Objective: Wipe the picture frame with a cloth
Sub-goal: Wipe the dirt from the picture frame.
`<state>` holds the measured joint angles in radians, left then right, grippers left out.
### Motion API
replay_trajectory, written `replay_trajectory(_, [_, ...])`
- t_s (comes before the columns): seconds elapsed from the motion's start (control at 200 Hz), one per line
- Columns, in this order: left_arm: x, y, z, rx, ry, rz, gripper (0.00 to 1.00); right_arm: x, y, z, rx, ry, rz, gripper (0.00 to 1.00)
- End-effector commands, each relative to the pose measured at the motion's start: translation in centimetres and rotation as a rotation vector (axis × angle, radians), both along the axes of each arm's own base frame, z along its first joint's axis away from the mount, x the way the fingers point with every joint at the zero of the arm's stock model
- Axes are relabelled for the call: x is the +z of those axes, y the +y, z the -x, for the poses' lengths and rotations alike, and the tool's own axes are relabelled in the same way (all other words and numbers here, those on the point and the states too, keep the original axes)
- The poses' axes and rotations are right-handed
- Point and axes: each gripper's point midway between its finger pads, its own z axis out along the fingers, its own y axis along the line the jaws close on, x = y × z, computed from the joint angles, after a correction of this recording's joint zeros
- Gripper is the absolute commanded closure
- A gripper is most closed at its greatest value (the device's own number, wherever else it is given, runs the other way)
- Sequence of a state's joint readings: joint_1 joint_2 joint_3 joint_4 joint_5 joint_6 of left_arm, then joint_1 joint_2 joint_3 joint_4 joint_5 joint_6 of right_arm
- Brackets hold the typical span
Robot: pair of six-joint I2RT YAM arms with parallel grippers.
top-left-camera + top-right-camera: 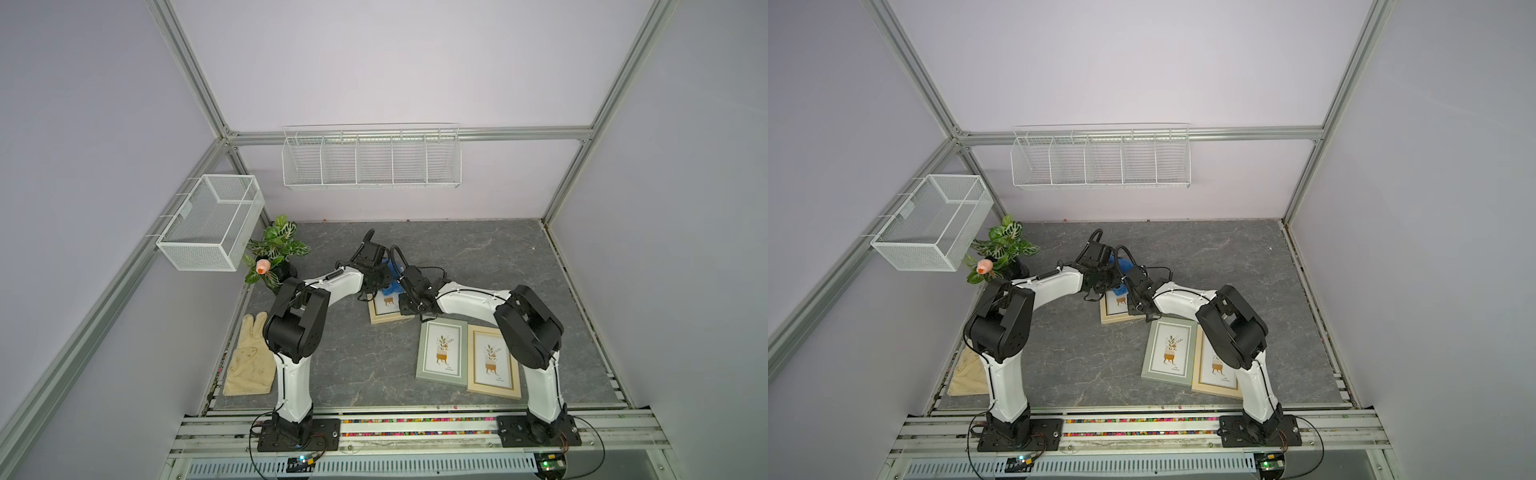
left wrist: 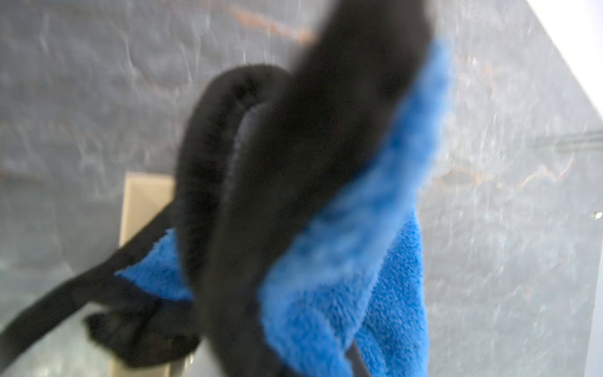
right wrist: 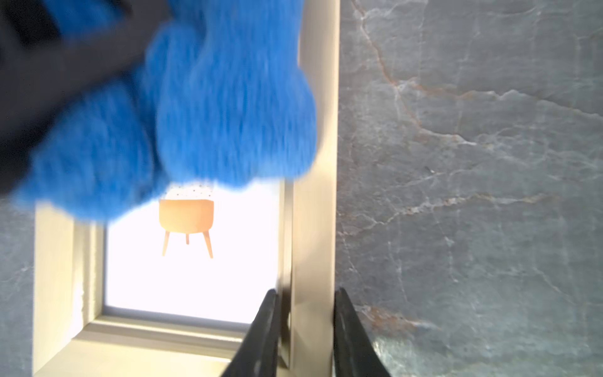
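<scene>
Count: 3 frames, 1 cloth, 1 glove, 1 plant, 2 wire baskets, 2 arms. All places are given from the picture frame (image 1: 382, 311), the beige one lying flat mid-worktop (image 1: 478, 257).

- Cloth (image 3: 212, 107): blue and bunched, resting on the picture frame's far half. It covers the upper part of the print; only the orange pot on legs shows below it.
- Left gripper (image 1: 379, 281): directly over the picture frame, jaws pinched together on the cloth. Blue plush hangs beside the blurred black fingers in the left wrist view.
- Right gripper (image 3: 306, 293): at the picture frame's near right corner, jaws clamped across the right side rail, one finger on each side.
- Grey-green frame (image 1: 441, 351) and second beige frame (image 1: 492, 359): nearer the arm bases than the picture frame, offset right. They lie flat side by side with edges meeting.
- Plant (image 1: 276, 245): left of the picture frame, toward the back wall.
- Glove (image 1: 249, 361): beige, well left of it at the worktop's edge.
- Baskets: one on the left wall (image 1: 212, 222), one divided rack on the back wall (image 1: 371, 160), both above it.
</scene>
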<state>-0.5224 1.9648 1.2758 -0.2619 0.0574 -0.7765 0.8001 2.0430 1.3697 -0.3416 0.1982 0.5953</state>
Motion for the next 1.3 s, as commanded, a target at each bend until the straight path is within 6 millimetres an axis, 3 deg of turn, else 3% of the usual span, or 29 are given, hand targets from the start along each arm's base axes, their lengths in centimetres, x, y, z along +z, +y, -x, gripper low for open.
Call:
replay_trajectory(0.0, [-0.1, -1.2, 2.5, -0.035, 0.028, -0.007, 1.0, -4.4, -3.1, 3.0, -0.008, 0.133, 0.139, 0.93])
replay_trajectory(0.1, [-0.6, -1.8, 1.9, -0.036, 0.036, 0.004, 1.0, -4.3, -3.0, 3.0, -0.006, 0.133, 0.134, 0.93])
replay_trajectory(0.235, [-0.5, -2.0, -1.3, -0.017, 0.019, 0.012, 1.0, -4.2, -3.1, 3.1, -0.004, 0.132, 0.14, 0.93])
replay_trajectory(0.34, [-0.3, -0.1, -3.5, 0.028, 0.005, -0.037, 1.0, -4.1, -3.3, 3.1, -0.009, 0.13, 0.146, 0.93])
replay_trajectory(0.425, [-0.3, 2.2, -3.9, 0.058, 0.005, -0.108, 1.0, -4.1, -3.4, 3.2, -0.011, 0.128, 0.149, 0.93])
replay_trajectory(0.55, [-0.6, 5.2, -2.2, 0.082, 0.022, -0.203, 1.0, -4.1, -3.6, 3.1, -0.01, 0.127, 0.154, 0.93])
replay_trajectory(0.665, [-1.1, 6.1, -0.1, 0.076, 0.044, -0.22, 1.0, -4.3, -3.3, 3.1, -0.004, 0.129, 0.154, 0.93])
replay_trajectory(0.92, [-1.6, 3.2, 4.7, 0.021, 0.102, -0.196, 1.0, -4.2, -3.6, 2.9, -0.007, 0.131, 0.162, 0.93])
replay_trajectory(1.06, [-1.2, 3.4, 7.6, 0.041, 0.125, -0.176, 1.0, -4.1, -3.5, 2.6, -0.011, 0.125, 0.154, 0.93])
replay_trajectory(1.165, [-0.9, 3.9, 7.5, 0.05, 0.127, -0.195, 1.0, -4.0, -3.3, 2.5, -0.009, 0.125, 0.151, 0.93])
replay_trajectory(1.294, [0.0, 5.0, 4.3, 0.072, 0.083, -0.197, 1.0, -3.8, -3.4, 2.4, -0.006, 0.122, 0.155, 0.93])
